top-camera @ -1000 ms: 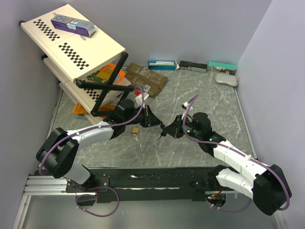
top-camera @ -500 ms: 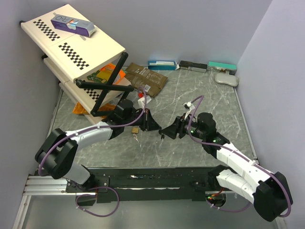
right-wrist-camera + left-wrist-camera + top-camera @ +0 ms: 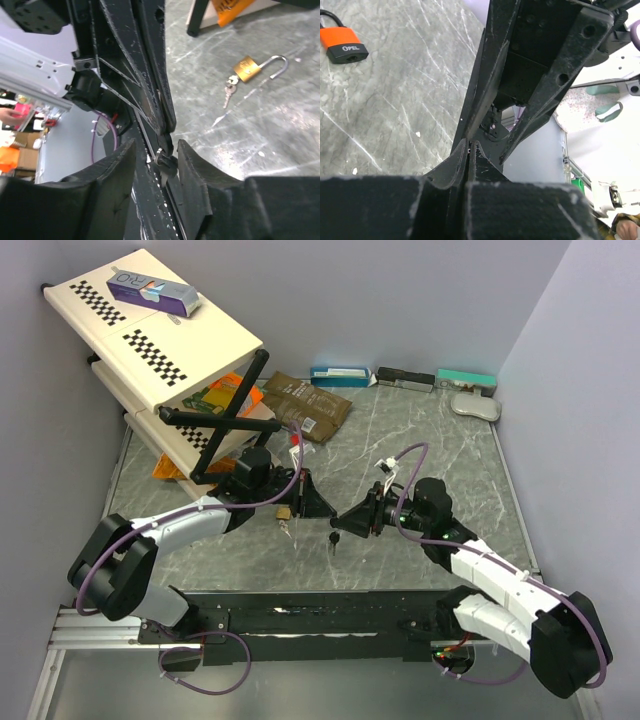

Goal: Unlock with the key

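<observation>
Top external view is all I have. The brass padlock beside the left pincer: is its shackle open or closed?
Observer: Open. The right wrist view shows the brass padlock with its shackle swung out.
Operator: Where are its keys?
Observer: The silver keys lie right beside its body, at the end away from the shackle.
Operator: Is there any other lock around?
Observer: Yes. The left wrist view shows an orange padlock marked OPEL lying on the marbled surface.
</observation>
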